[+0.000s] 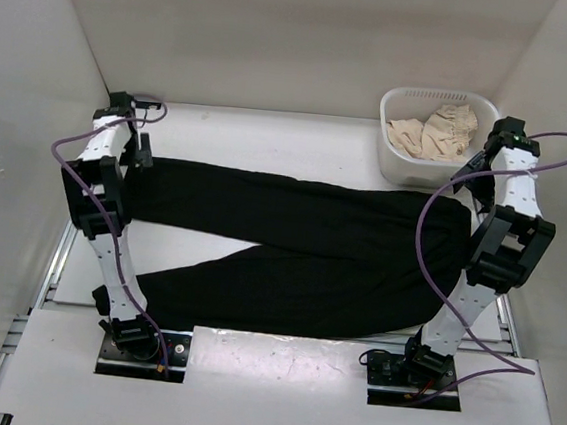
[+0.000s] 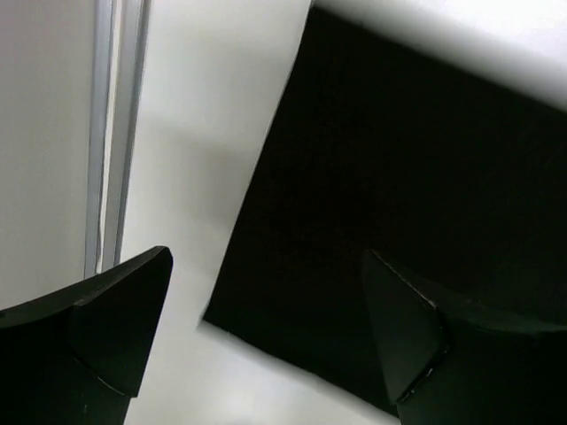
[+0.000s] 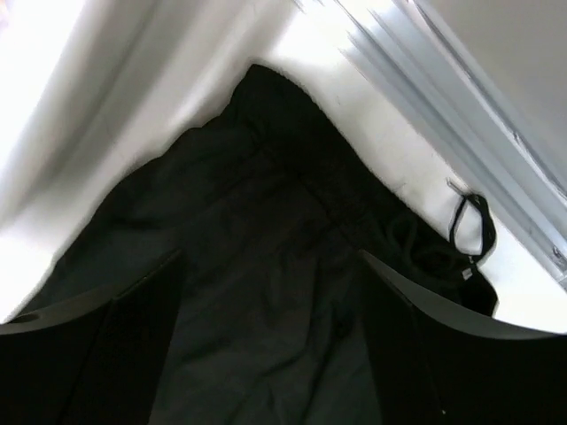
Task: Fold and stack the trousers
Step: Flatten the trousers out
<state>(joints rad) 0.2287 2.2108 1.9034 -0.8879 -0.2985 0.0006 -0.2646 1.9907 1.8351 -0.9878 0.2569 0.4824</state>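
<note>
Hanging with its jaws spread wide and nothing between them, the left gripper (image 2: pixel 266 345) sits over the cuff end of the trousers (image 1: pixel 310 245). One finger is above the black fabric and the other above bare table (image 2: pixel 204 133), with the cuff's corner lying in the gap beneath. Whether either tip touches down I cannot tell. Out past the bare-table finger a metal rail (image 2: pixel 111 133) runs along the table's edge. The right gripper (image 3: pixel 266 345) is likewise spread and holds nothing, poised over the waist end with rumpled black fabric under both fingers. Off one finger's outer side a drawstring (image 3: pixel 469 226) loops out onto the table. From the waist under the right gripper the two legs lie flat across toward the left gripper's side, splitting apart as they go. The far leg ends under the left gripper and the near one ends by that arm's base. Just beyond the right gripper, farther from the bases, stands a white basket (image 1: pixel 395 153) with beige cloth (image 1: pixel 434 132) in it. Purple cables (image 1: pixel 425 226) trail along both arms.
</note>
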